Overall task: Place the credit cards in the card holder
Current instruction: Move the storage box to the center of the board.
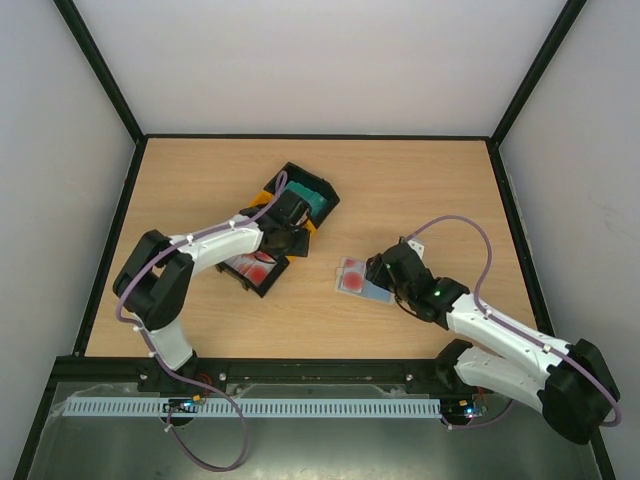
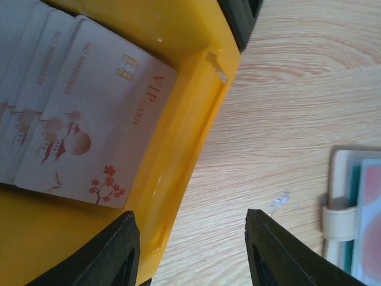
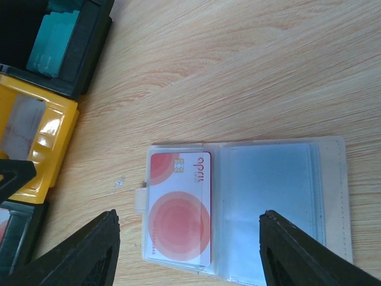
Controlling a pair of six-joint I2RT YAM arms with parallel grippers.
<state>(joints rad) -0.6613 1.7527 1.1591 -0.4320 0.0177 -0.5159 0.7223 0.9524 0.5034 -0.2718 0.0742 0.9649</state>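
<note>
Card holder [image 3: 271, 190]: lay open on the wooden table [image 3: 238, 71], with one red-and-white credit card [image 3: 180, 208] in the half by the closing tab. Was framed by the right gripper [image 3: 187, 229], spread wide, pinching nothing. Left gripper [image 2: 189, 247]: spread too, astride the yellow tray [image 2: 196, 119] wall, beside the pale VIP cards [image 2: 101, 137] inside.
</note>
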